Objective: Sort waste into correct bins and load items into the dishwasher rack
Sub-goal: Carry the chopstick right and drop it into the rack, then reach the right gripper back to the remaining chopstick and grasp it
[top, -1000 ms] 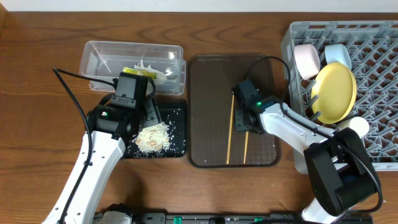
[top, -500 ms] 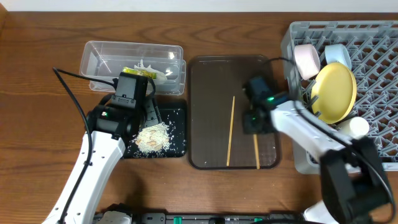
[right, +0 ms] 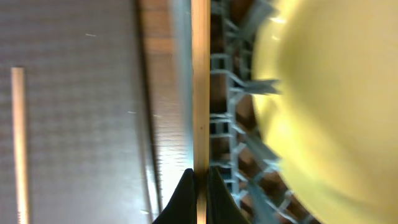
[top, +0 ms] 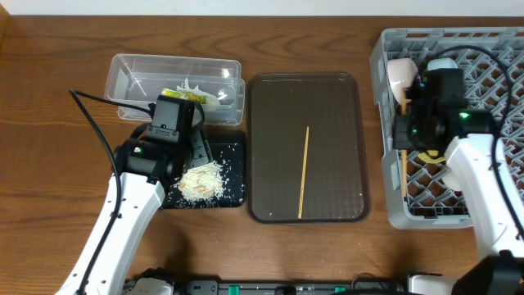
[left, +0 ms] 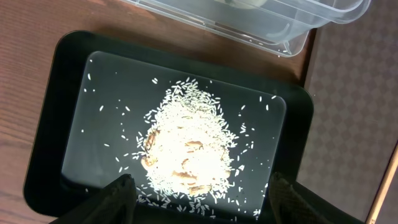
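**Near to far.** Nearest me, the left end effector [left: 200,190] hangs with its fingers spread above the black tray [left: 50,124]. The rice crumbs [left: 186,149] lie heaped in the middle of that tray. Beside it, on the brown tray [top: 270,106] at the centre of the bench [top: 49,164], I see one chopstick [top: 304,172] lying lengthwise. To the right, the right end effector [right: 200,185] is pressed together on the second chopstick [right: 200,74]. It pinches this one over the left wall of the grey rack [top: 393,209], just beside the yellow plate [right: 329,93] in the rack. Farther off, just beyond the black tray, the clear tub [top: 131,74] holds the snack wrapper [top: 178,93]. The pink bowl [top: 399,74] sits near the rack's far left corner.
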Motion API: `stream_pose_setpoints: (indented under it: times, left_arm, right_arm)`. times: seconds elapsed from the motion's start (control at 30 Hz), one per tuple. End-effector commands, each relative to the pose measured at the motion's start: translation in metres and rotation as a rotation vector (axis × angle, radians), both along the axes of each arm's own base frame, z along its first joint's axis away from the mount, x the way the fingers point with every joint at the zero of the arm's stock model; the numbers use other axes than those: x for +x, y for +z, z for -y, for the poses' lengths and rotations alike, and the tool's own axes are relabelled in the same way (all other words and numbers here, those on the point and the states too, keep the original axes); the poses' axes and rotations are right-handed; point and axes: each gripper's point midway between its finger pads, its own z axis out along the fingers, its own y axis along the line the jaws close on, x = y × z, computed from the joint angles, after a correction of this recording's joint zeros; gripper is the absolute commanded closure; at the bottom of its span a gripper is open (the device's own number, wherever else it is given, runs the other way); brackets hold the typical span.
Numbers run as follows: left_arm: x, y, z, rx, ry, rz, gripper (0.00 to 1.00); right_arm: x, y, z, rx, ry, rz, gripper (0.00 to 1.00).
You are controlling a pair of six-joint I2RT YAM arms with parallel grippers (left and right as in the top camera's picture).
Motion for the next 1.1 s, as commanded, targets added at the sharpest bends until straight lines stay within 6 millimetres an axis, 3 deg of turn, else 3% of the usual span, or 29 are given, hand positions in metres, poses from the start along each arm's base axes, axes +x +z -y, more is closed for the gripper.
stream_pose_setpoints:
  times: [0.0, 0.2, 0.37, 0.5, 0.63, 0.73, 0.87, 0.97, 1.07]
  left_arm:
    - [-0.001, -0.003, -0.003, 0.011, 0.013, -0.009, 0.29]
    - [-0.001, -0.003, -0.003, 0.011, 0.013, -0.009, 0.29]
    - [-0.001, -0.003, -0.003, 0.011, 0.013, -0.009, 0.29]
    - [-0.001, -0.003, -0.003, 0.011, 0.013, -0.009, 0.29]
    - [-0.001, -0.003, -0.003, 0.011, 0.013, -0.009, 0.29]
    - [-0.001, -0.003, -0.003, 0.011, 0.013, -0.009, 0.29]
    - [0.000, -0.002, -0.003, 0.011, 0.013, -0.008, 0.29]
    - [0.000, -0.002, -0.003, 0.011, 0.013, -0.008, 0.29]
    - [0.000, -0.002, -0.003, 0.011, 0.013, -0.008, 0.29]
  right_arm:
    - [-0.003, -0.013, 0.015, -0.019, 0.012, -0.045, 0.99]
    - [-0.004, -0.032, 0.017, -0.010, 0.005, -0.108, 0.99]
    - [-0.003, -0.041, 0.017, -0.007, 0.006, -0.131, 0.93]
    - [0.002, -0.033, 0.017, -0.011, 0.006, -0.098, 0.83]
    - [0.011, -0.010, 0.013, 0.003, 0.015, -0.021, 0.72]
    - [0.020, 0.017, -0.007, 0.075, 0.065, 0.065, 0.71]
    - [0.025, 0.046, -0.056, 0.206, 0.190, 0.175, 0.72]
    - [0.023, 0.048, -0.084, 0.227, 0.257, 0.178, 0.72]
    - [0.017, 0.036, -0.111, 0.235, 0.295, 0.144, 0.71]
